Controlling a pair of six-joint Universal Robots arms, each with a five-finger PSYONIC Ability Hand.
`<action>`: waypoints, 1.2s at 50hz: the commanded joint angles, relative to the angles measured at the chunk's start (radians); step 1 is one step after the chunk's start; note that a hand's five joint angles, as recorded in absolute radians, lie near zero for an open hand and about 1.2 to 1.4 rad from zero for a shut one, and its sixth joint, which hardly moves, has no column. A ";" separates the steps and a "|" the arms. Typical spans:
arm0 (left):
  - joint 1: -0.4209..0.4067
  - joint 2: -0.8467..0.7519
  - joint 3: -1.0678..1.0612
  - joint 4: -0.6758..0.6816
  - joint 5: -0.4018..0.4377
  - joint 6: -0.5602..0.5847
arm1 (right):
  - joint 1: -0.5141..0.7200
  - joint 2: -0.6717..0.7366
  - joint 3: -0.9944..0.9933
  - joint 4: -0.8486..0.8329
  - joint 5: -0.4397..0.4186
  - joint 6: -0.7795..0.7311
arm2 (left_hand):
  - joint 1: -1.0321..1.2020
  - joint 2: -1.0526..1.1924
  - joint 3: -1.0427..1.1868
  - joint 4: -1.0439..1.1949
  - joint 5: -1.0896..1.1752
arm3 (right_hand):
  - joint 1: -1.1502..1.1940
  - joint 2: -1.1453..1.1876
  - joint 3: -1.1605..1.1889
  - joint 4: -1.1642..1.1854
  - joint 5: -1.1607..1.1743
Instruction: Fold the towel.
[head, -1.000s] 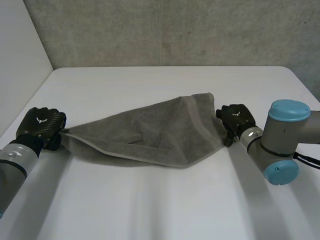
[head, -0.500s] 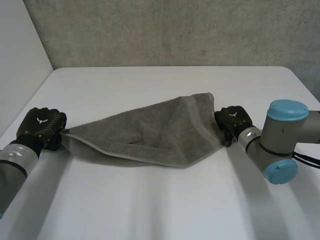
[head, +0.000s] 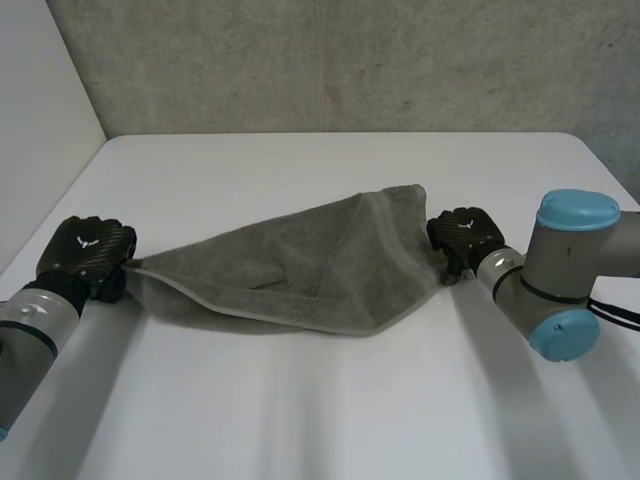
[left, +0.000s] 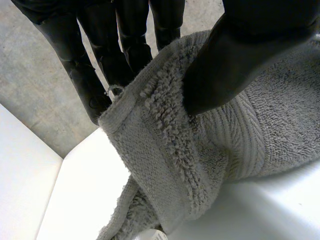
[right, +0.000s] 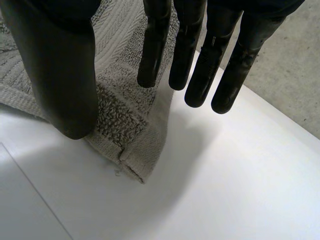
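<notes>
On table (head: 300, 410), towel (head: 290, 265), rumpled, long axis left to right, lying between both hands. At its left corner, left hand (head: 85, 250), thumb pinching cloth against fingers. At its right corner, right hand (head: 462, 235), fingers straight and apart from thumb, gripping nothing, corner flat on table just beneath. Probably a grasp needed on the right side before any fold. Since a second ago: right hand nudged slightly in toward towel, towel otherwise unmoved.

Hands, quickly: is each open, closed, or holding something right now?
Left hand: closed on a corner of the towel, pinched between thumb and fingers.
Right hand: open, fingers straight over another towel corner, not gripping.
</notes>
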 joint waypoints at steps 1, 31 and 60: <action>-0.003 0.000 0.000 -0.001 0.000 0.000 | -0.001 -0.003 -0.016 0.024 -0.005 0.013 | 0.109 0.046 0.055 0.033 0.069 | -0.033 -0.047 -0.043 -0.041 -0.006; -0.012 0.000 -0.001 -0.002 0.000 0.000 | 0.027 0.044 -0.065 0.019 0.000 0.030 | 0.109 0.046 0.055 0.033 0.069 | 0.403 0.389 0.393 0.395 0.430; -0.026 0.170 0.054 -0.018 0.003 -0.153 | 0.005 -0.364 -0.085 0.168 -0.030 0.160 | 0.109 0.046 0.055 0.033 0.069 | 0.694 0.680 0.684 0.686 0.721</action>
